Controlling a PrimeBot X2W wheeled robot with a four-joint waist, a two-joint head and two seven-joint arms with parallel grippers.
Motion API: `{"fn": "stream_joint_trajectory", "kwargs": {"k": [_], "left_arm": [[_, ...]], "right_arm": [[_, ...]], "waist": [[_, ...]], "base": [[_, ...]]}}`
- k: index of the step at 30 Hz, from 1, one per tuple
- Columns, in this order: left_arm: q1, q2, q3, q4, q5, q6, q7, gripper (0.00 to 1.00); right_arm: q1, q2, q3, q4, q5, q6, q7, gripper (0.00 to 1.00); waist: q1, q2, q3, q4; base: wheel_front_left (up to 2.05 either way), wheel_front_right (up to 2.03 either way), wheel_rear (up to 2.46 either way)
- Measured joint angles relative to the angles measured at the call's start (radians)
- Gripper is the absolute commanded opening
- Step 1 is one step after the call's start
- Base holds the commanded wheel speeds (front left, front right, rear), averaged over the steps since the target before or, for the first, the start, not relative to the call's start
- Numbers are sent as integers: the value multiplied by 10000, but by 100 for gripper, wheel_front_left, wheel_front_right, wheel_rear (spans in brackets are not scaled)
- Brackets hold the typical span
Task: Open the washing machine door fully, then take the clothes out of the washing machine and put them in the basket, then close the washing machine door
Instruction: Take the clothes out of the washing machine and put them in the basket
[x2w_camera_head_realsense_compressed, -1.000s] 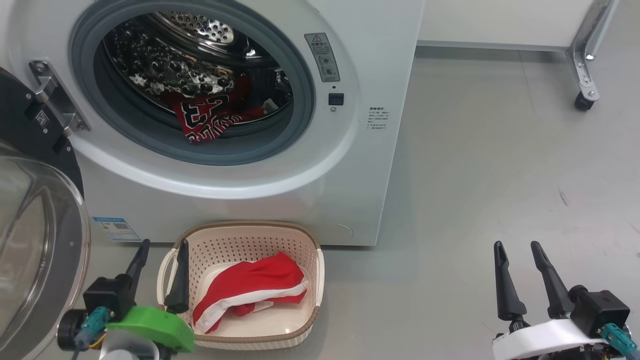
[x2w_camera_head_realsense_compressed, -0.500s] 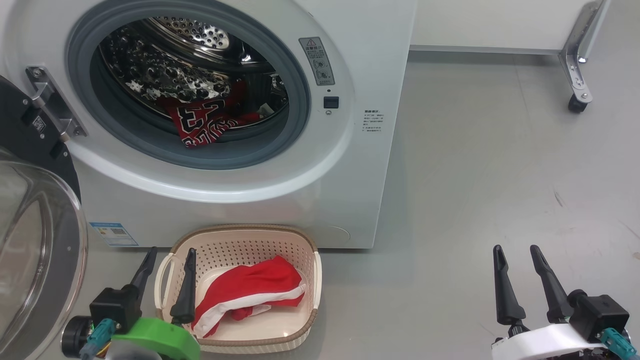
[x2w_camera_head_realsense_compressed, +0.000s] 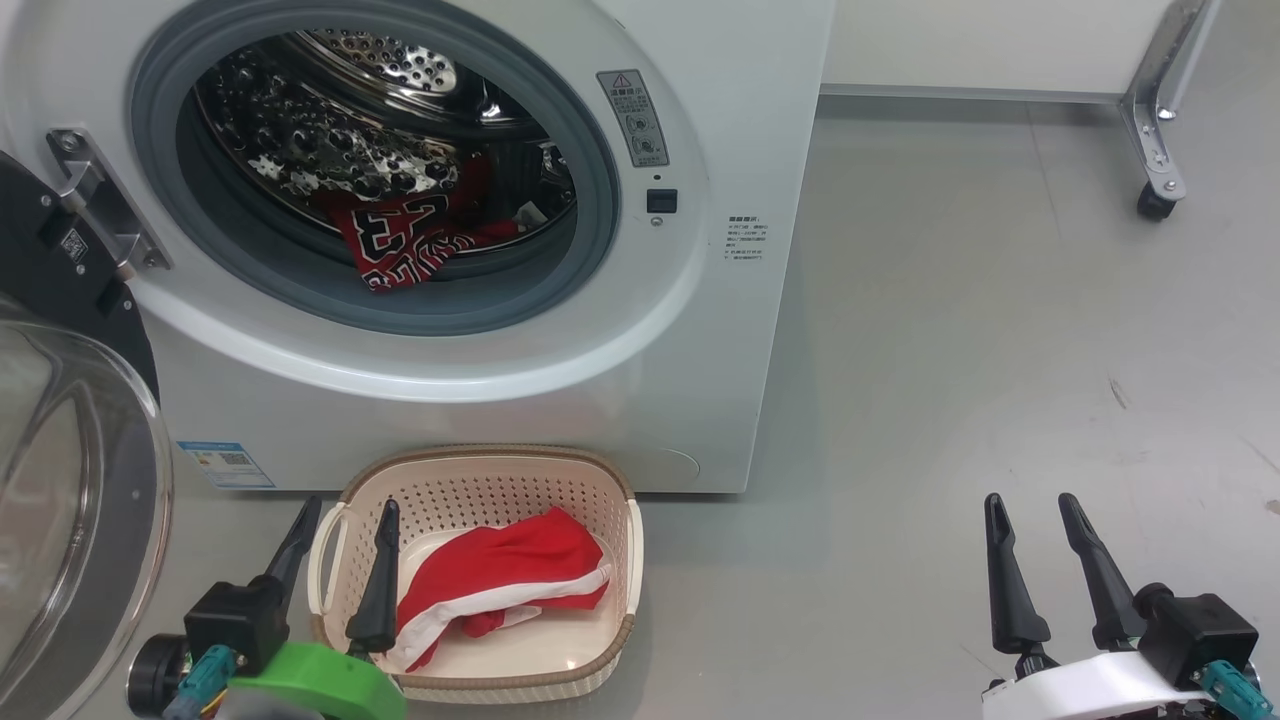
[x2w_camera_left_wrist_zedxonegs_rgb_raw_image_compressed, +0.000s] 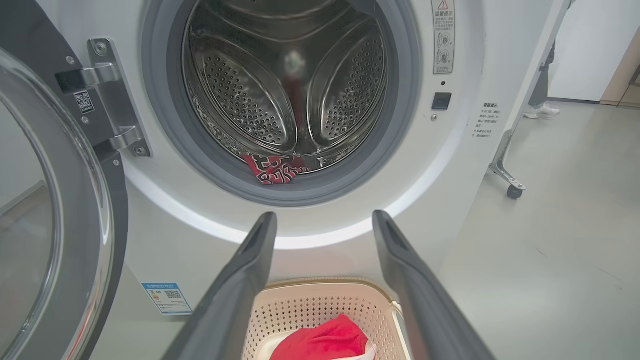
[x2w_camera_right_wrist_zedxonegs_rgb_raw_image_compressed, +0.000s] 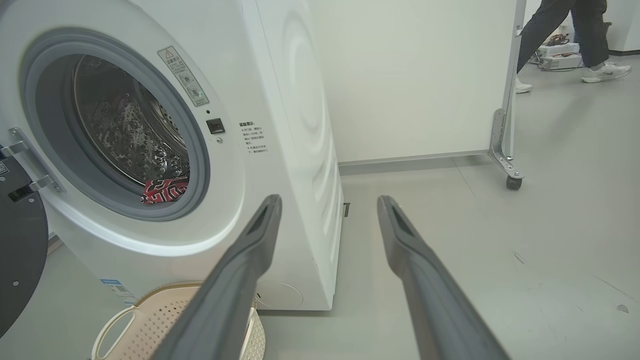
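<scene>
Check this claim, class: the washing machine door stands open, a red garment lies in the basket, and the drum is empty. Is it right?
No. The drum is not empty: the head view shows a red lettered garment inside. The washing machine door is open and a red garment lies in the basket.

L hand (x2w_camera_head_realsense_compressed: 349, 503) low, jaws wide, empty; R hand (x2w_camera_head_realsense_compressed: 1030, 498) same, both pointing fwd.

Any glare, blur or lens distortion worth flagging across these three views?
Head view: sharp, evenly lit; speckled highlights on the drum, pale reflections in the washing machine door glass. Left wrist view: a smeared reflection deep in the drum; door rim bowed. Right wrist view: wide-angle bending of the washing machine side; a person's legs slightly blurred.
</scene>
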Motion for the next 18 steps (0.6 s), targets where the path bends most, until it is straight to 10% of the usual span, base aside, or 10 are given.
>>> {"fn": "stream_joint_trajectory", "kwargs": {"k": [18], "left_arm": [[78,0,-155,-234,-79,13,0,100]], "right_arm": [[8,-4,-10,-104,-6,2,0,100]], "waist": [[0,0,70,5]], "base": [[0,0,0]]}}
